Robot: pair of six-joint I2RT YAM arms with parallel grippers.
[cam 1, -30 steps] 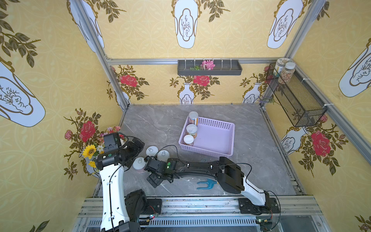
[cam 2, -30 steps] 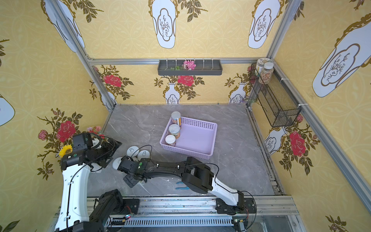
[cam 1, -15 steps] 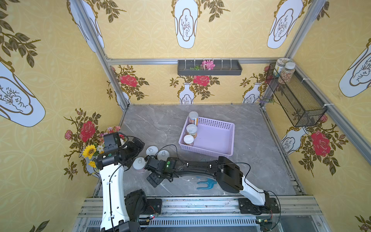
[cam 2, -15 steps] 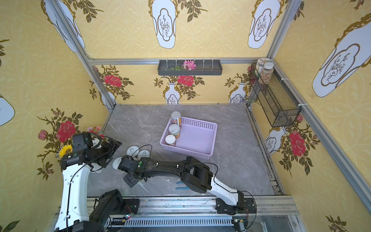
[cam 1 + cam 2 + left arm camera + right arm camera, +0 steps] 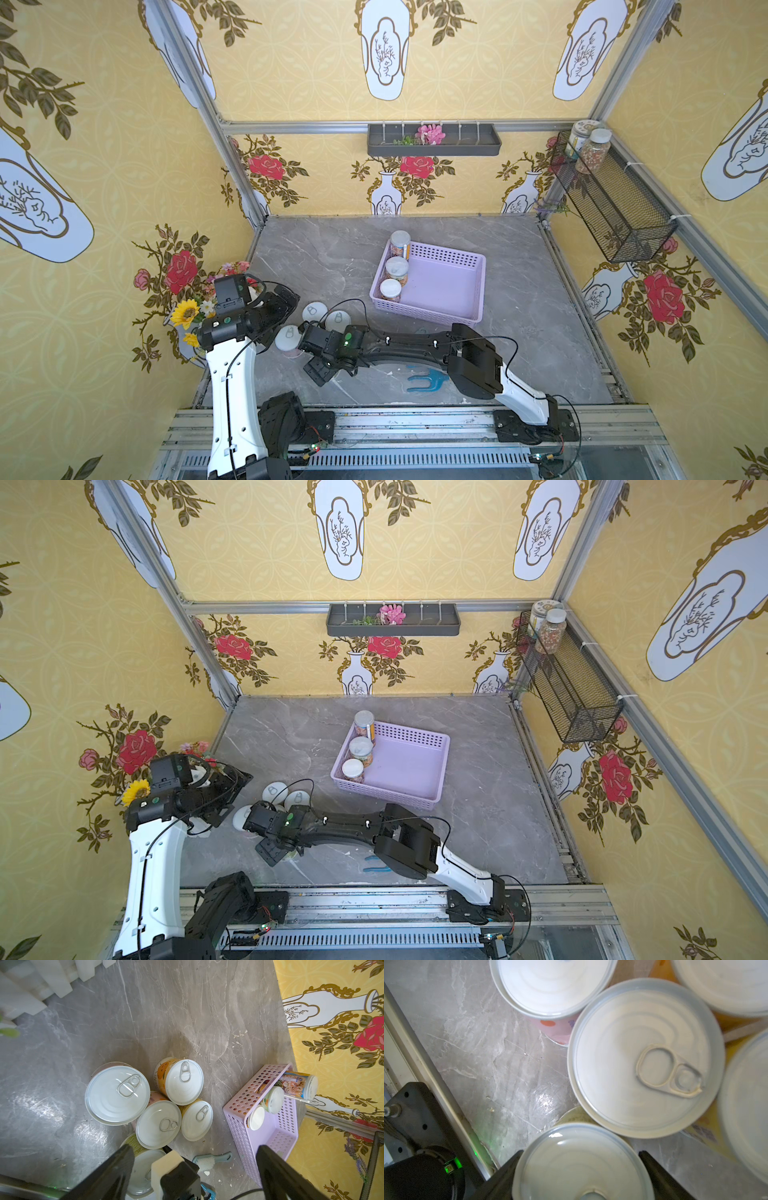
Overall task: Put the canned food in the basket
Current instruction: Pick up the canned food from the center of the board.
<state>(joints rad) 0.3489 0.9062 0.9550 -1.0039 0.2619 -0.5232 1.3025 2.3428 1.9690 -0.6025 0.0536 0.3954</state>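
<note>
Yellow floral walls (image 5: pixel 291 62) enclose one grey marble counter (image 5: pixel 332 257). One black wire basket (image 5: pixel 615 216) on the right wall holds two jars (image 5: pixel 590 147); one dark trough (image 5: pixel 457 145) hangs on the back wall. One lilac basket (image 5: pixel 424 312) sits mid-counter, three cans (image 5: pixel 390 289) along its left wall; five more cans (image 5: pixel 159 1124) cluster near the front-left corner. Left jaws gape empty; right jaws straddle one can (image 5: pixel 577 1172), grip unclear
</note>
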